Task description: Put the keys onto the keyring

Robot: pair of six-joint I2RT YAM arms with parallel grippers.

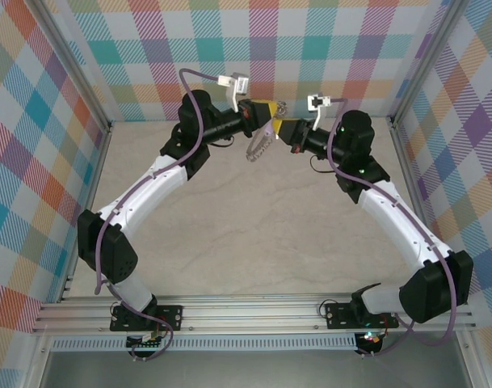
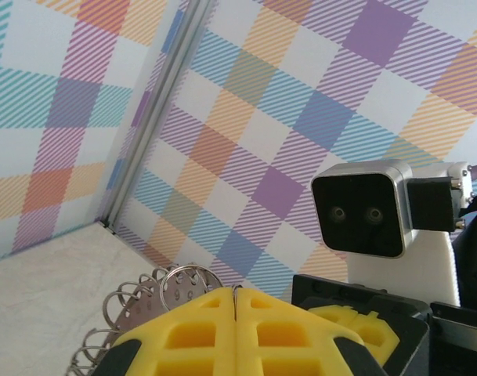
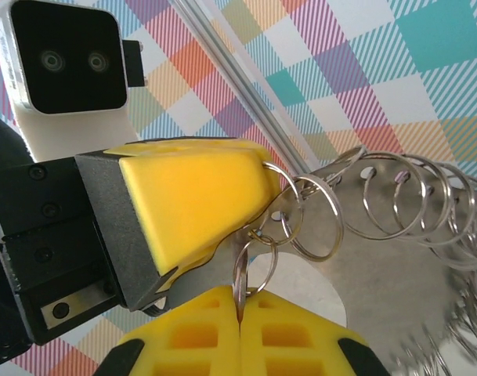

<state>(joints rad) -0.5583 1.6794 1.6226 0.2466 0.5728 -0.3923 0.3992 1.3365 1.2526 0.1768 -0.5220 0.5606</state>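
Note:
Both grippers meet high above the back of the table. The keyring (image 3: 426, 266) is a flat grey hoop fringed with silvery wire loops; it hangs between the grippers (image 1: 258, 144) and its loops show at the lower left of the left wrist view (image 2: 144, 301). My left gripper (image 2: 238, 291) is shut on the hoop's thin edge, its yellow pad (image 3: 191, 196) filling the left side of the right wrist view. My right gripper (image 3: 240, 296) is shut on a thin metal key whose small ring is at the hoop's fringe. The key is seen edge-on.
Plaid walls close in the back and sides, with an aluminium corner post (image 2: 156, 117) behind the grippers. The beige table (image 1: 246, 226) lies well below them. Each wrist camera housing (image 2: 363, 207) sits close to the other gripper.

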